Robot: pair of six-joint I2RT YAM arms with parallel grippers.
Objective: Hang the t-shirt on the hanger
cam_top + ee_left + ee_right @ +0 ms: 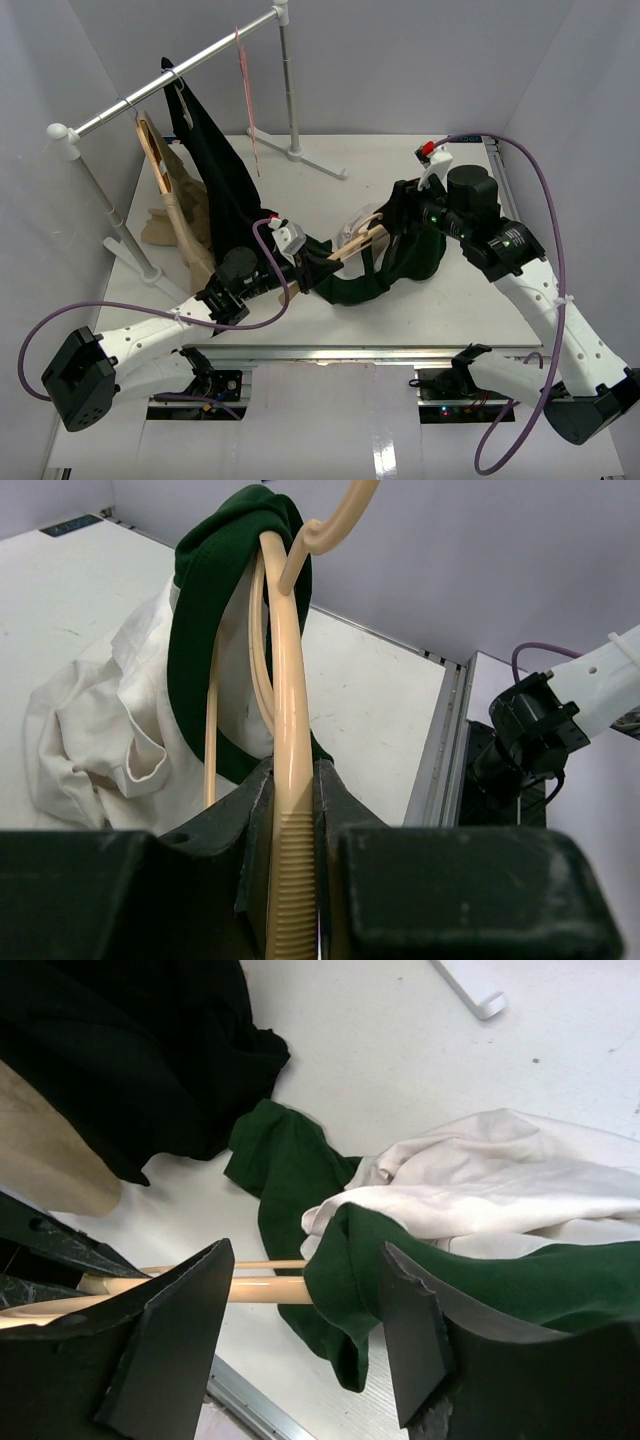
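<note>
Overhead, the left gripper (318, 256) is presenting the wooden hanger (358, 240), one end inside the green t-shirt (395, 272) heaped on the table (400, 160). In the left wrist view, its jaws are clamping the hanger tight. In the right wrist view, the right gripper (302, 1260) is straddling the cloth wide open, holding nothing. Next it probably needs to pinch the cloth and pull it farther on.

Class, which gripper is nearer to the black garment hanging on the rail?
Left. The left gripper sits just beside the lower edge of the black garment; the right gripper is farther right, across the t-shirt.
</note>
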